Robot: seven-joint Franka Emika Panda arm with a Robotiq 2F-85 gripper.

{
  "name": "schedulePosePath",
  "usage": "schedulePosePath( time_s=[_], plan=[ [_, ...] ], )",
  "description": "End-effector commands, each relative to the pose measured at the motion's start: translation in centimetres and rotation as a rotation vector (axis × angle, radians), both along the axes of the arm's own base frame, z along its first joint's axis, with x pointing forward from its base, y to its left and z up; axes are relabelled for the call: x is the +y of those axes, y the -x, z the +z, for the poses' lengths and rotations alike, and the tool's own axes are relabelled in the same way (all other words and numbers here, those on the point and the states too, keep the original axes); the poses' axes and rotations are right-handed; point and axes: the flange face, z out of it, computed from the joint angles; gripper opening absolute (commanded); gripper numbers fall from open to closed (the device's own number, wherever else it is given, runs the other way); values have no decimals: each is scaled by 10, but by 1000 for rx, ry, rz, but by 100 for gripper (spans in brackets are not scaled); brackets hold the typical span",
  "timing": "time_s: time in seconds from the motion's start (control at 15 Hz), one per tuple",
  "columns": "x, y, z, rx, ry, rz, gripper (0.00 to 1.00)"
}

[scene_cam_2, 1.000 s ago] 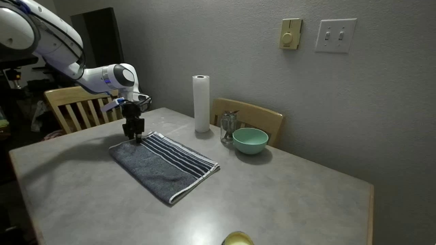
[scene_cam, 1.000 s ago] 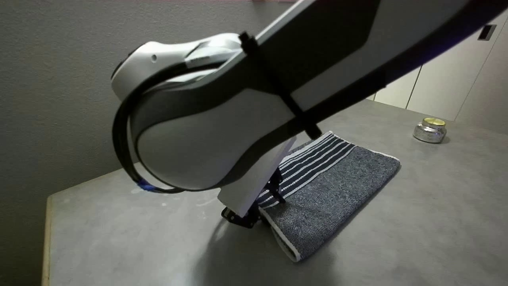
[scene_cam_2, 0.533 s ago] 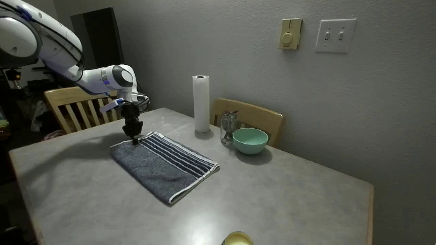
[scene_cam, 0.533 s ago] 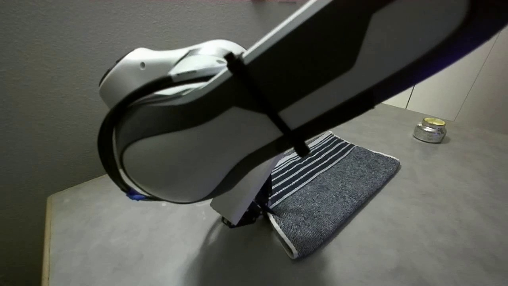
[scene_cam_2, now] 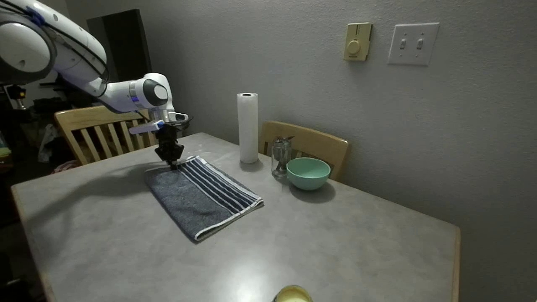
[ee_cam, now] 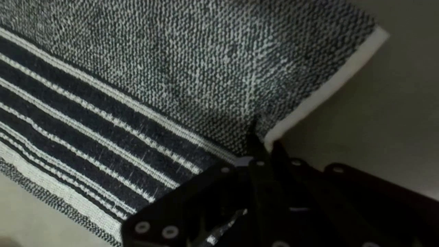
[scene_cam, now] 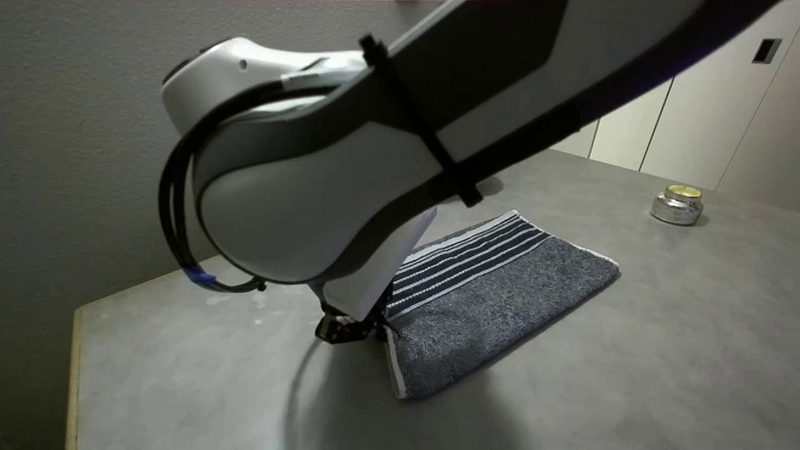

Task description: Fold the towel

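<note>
Flecked grey towel, white-edged, with a white-striped dark band

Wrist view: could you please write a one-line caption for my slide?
Black jointed gripper pinching the white hem of a dark grey terry towel near its white stripes.

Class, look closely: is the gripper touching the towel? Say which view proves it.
Touching. The wrist view shows the gripper shut on the towel: the white-trimmed edge runs in between the fingers.
</note>
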Motion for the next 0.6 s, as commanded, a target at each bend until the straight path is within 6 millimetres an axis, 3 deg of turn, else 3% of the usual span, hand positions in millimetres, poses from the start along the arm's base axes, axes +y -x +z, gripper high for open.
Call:
schedulePosePath(
  time_s=[0.0,0.33,0.53],
  plan=[
    [10,-7,17,-7,-153,117,1],
    [17,-3,45,29,-370,247,1],
    [4,1,63,72,-453,266,1]
  ],
)
